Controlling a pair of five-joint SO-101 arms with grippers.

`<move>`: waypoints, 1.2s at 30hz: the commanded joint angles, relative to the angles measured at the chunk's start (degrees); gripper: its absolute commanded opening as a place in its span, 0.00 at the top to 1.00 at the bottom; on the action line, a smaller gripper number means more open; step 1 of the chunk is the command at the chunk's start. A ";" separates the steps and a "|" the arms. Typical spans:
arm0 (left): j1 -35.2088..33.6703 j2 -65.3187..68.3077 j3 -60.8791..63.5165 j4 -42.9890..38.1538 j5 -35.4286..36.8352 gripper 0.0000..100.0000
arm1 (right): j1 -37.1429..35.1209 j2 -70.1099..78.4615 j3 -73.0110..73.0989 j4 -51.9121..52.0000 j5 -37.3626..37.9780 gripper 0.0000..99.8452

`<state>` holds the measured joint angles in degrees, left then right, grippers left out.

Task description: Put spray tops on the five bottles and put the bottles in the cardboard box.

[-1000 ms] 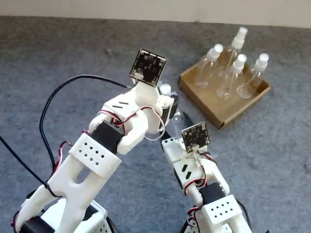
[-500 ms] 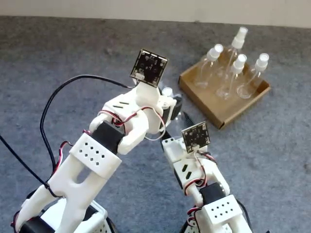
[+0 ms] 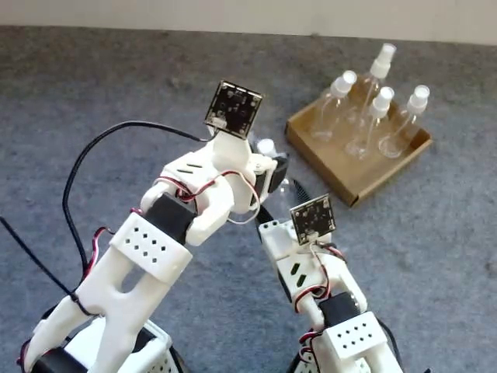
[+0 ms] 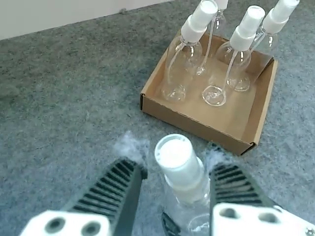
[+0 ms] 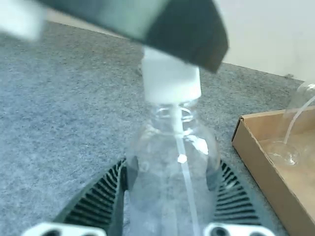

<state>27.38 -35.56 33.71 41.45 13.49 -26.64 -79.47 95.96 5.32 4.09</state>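
Left wrist view: left tool [image 4: 174, 168] spread around spray top [image 4: 173, 153]; right tool [image 5: 171, 172] pinching bottle [image 5: 170, 142]

Seemingly a robotics test bench: grey carpet [image 3: 78, 85], pale wall [image 3: 155, 12], bare circuit board [image 3: 234, 106], loose cable [image 3: 78, 171].

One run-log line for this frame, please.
right gripper: shut on fifth bottle | left gripper: open, either side of its spray top | cardboard box: four capped bottles inside
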 commanded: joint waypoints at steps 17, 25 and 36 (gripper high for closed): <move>-9.80 -17.63 -6.46 9.05 -0.44 0.85 | -0.13 -0.75 8.92 0.40 0.00 0.87; -12.70 -21.67 2.51 14.51 -0.26 0.85 | -0.04 -0.84 8.92 -0.22 0.00 0.87; -12.35 -34.42 21.23 12.22 0.00 0.90 | 10.86 -0.92 2.68 0.13 -0.53 0.87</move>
<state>15.25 -63.96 51.12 56.22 13.49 -17.23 -79.47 95.96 5.32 4.00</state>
